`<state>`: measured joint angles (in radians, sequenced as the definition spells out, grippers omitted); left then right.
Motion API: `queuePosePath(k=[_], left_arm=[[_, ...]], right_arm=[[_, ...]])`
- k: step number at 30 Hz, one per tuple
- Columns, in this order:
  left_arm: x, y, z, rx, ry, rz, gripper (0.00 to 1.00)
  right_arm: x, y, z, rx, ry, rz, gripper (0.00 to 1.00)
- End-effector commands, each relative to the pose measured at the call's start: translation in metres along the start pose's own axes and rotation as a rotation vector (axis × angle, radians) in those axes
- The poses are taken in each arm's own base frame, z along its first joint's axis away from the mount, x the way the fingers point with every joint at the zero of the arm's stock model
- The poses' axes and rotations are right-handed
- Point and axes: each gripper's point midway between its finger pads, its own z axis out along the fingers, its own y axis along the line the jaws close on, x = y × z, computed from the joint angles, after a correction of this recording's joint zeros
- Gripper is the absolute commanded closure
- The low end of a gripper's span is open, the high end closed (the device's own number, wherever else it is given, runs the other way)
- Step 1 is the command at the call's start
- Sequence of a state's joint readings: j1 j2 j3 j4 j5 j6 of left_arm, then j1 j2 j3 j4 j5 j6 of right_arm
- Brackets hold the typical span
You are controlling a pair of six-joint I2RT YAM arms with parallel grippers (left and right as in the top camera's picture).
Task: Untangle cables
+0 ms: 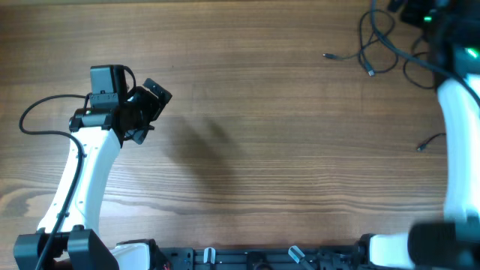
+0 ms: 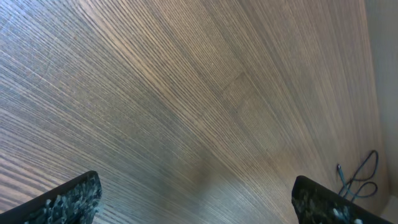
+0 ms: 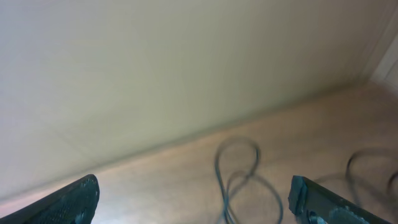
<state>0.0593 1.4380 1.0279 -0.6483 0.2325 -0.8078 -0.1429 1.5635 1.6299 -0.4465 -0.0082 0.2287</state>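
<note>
Brown wood-grain table [image 1: 247, 150] fills the overhead view, and every place here is told against it. The cables [image 1: 377, 39], several thin black cords with small plug ends, lie at the table's far right corner as loose, overlapping loops. One plug end [image 1: 328, 55] points toward the table's middle. A second lies just on the near side of the loops. A separate short cord end [image 1: 422, 147] rests apart from them by the table's right edge, close to the white right arm [image 1: 455, 142].

The black two-finger left claw [image 1: 150, 101] hangs over the table's left half on the white left arm [image 1: 82, 172], well apart from the cables. Its own wrist camera shows it spread wide, its ribbed black fingers [image 2: 68, 202] sitting at the two lower corners of the view with only bare wood between them. It has hold of nothing. In that view the cables appear small, near the table's far edge.

The black right claw [image 3: 194, 190] is over the table's far right corner, above the cables. It too is spread wide, one finger at each lower corner of its wrist view, and it grips nothing. A blurred loop [image 3: 239, 171] of cable lies on the table in the gap ahead of it, not clamped, and another curl of cable shows further right. Beyond the table's far edge rises a plain pale wall [image 3: 155, 74].
</note>
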Motion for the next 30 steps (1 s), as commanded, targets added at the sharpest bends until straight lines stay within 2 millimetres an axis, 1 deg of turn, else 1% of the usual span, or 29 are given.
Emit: queuePosePath(k=[1, 2, 4, 6, 9, 12, 15, 17, 19, 23, 24, 26, 28, 30], left_arm=[[-0.006, -0.004, -0.007, 0.014, -0.028, -0.006, 0.00], [-0.006, -0.004, -0.007, 0.014, -0.027, -0.006, 0.00], [-0.006, -0.004, -0.007, 0.014, -0.027, -0.006, 0.00], [-0.006, -0.004, -0.007, 0.014, -0.027, -0.006, 0.00], [-0.006, -0.004, -0.007, 0.014, -0.027, -0.006, 0.00], [-0.006, -0.004, -0.007, 0.014, -0.027, -0.006, 0.00], [-0.006, -0.004, -0.007, 0.014, -0.028, -0.006, 0.00], [-0.006, -0.004, -0.007, 0.014, -0.027, -0.006, 0.00], [-0.006, -0.004, -0.007, 0.014, -0.027, -0.006, 0.00], [-0.006, -0.004, -0.007, 0.014, -0.027, -0.006, 0.00], [-0.006, -0.004, -0.007, 0.014, -0.028, -0.006, 0.00], [-0.006, -0.004, -0.007, 0.014, -0.027, -0.006, 0.00], [-0.006, -0.004, -0.007, 0.014, -0.027, -0.006, 0.00], [-0.006, -0.004, -0.007, 0.014, -0.027, -0.006, 0.00]], right_arm=[[-0.053, 0.021, -0.075, -0.077, -0.163, -0.025, 0.00], [-0.061, 0.024, -0.089, -0.087, -0.193, -0.026, 0.00], [-0.078, 0.028, -0.121, -0.103, -0.264, -0.028, 0.00], [-0.086, 0.030, -0.143, -0.113, -0.305, -0.029, 0.00], [-0.086, 0.030, -0.162, -0.119, -0.333, -0.029, 0.00], [-0.076, 0.033, -0.171, -0.134, -0.343, -0.033, 0.00], [-0.055, 0.038, -0.168, -0.161, -0.338, -0.038, 0.00], [-0.028, 0.043, -0.161, -0.190, -0.323, -0.044, 0.00], [-0.010, 0.045, -0.158, -0.210, -0.330, -0.048, 0.00], [0.028, 0.038, -0.157, -0.229, -0.371, -0.049, 0.00], [0.039, 0.034, -0.160, -0.230, -0.384, -0.049, 0.00], [0.052, 0.030, -0.170, -0.232, -0.403, -0.048, 0.00], [0.063, 0.025, -0.187, -0.239, -0.427, -0.047, 0.00], [0.069, 0.022, -0.205, -0.245, -0.457, -0.046, 0.00]])
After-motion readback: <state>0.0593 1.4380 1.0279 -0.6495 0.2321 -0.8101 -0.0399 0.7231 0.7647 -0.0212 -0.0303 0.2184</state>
